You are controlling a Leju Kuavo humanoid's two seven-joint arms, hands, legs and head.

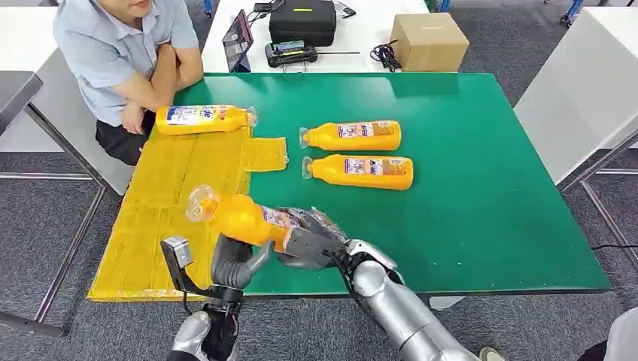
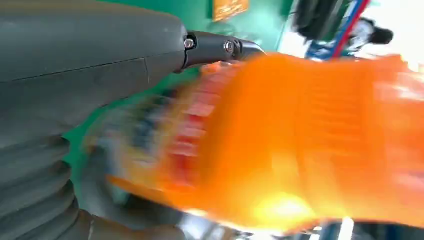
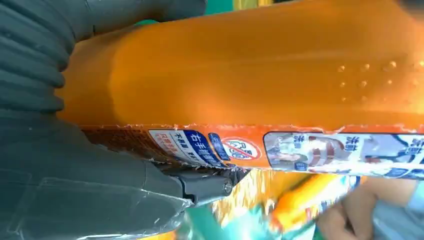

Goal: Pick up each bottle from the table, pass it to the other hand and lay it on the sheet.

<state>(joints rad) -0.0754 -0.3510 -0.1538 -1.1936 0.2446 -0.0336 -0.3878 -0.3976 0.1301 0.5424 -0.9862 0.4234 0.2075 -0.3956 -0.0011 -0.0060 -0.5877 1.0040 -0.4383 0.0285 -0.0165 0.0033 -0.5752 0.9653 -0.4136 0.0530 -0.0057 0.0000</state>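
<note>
Green table top [image 1: 481, 203] stretches wide in front of me, and a yellow sheet [image 1: 162, 218] covers its left part from the near edge to the far left corner. At that far left corner sits a person [image 1: 124, 56] with arms folded on the table edge. Beyond the green table stands a white table [image 1: 361, 37] with a cardboard box [image 1: 429, 41] and a black case [image 1: 302, 21] on it. One orange bottle [image 1: 207, 119] lies on the far end of the sheet, two more [image 1: 353, 135] [image 1: 361, 171] lie side by side on the bare green, right of the sheet. I hold a fourth bottle [image 1: 241, 218] above the near edge, cap pointing left and far. My right hand [image 1: 312, 239] grips its base, fingers wrapped around the label. My left hand [image 1: 233, 263] is under the bottle's middle; its fingers have not closed on it
</note>
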